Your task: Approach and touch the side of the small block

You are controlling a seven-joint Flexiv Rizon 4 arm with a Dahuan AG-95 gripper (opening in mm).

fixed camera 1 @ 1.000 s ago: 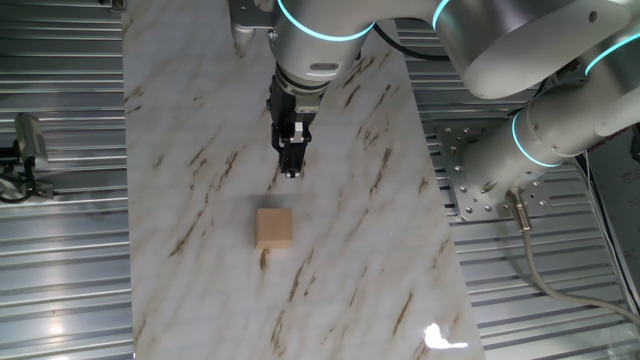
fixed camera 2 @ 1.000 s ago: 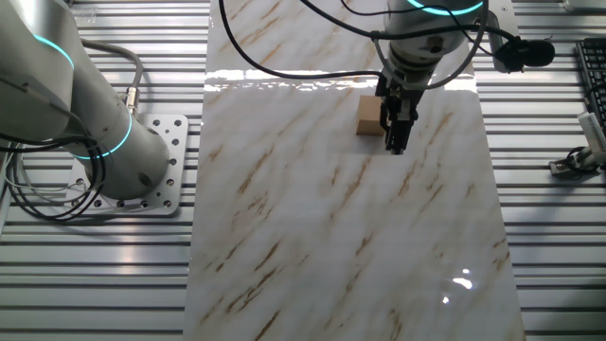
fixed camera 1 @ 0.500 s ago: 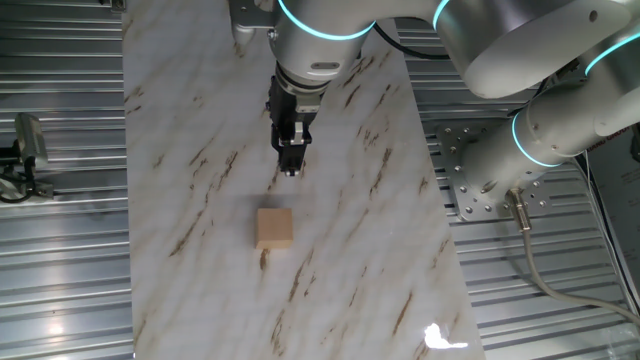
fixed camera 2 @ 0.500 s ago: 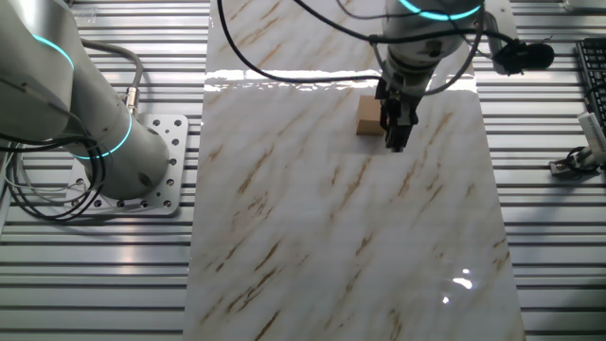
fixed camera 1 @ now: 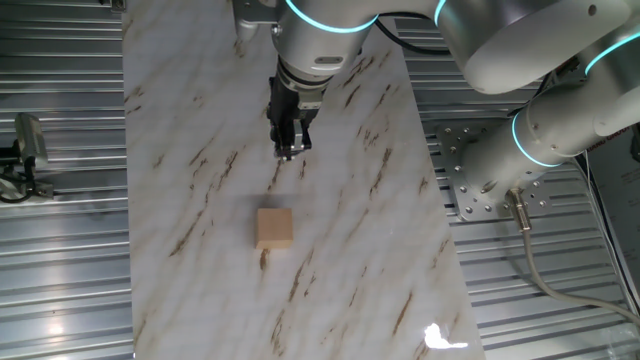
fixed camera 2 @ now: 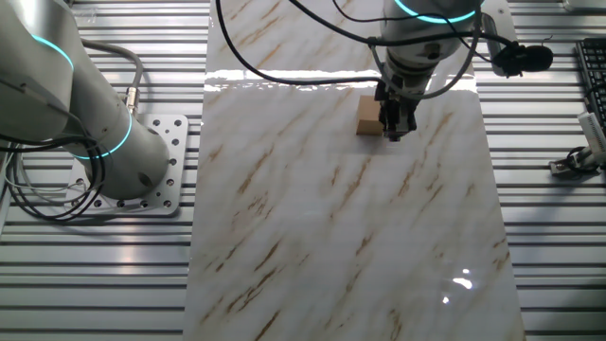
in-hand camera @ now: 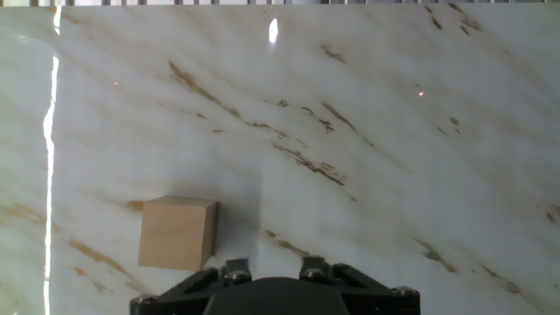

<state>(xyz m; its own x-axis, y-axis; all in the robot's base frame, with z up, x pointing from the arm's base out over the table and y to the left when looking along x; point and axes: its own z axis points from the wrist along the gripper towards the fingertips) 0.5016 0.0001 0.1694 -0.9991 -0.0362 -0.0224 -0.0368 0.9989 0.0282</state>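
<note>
A robotics lab or test cell. The desk (fixed camera 1: 200,120) is a marble-patterned sheet laid over ribbed aluminium flooring (fixed camera 1: 60,270). A white arm with glowing cyan rings (fixed camera 1: 560,110) stands on a bolted perforated plate (fixed camera 1: 475,180) at the right of the frame, cables (fixed camera 2: 57,199) trailing from its base toward the lower right.

The only thing standing on the marble desk (fixed camera 1: 340,250) is the small block (fixed camera 1: 274,228), and bare marble lies open on every side of it. The claw (fixed camera 1: 288,152) hangs apart from the block in one fixed view, with a clear strip of desk between them. In the hand view the block (in-hand camera: 178,233) sits left of centre, marble open ahead.
</note>
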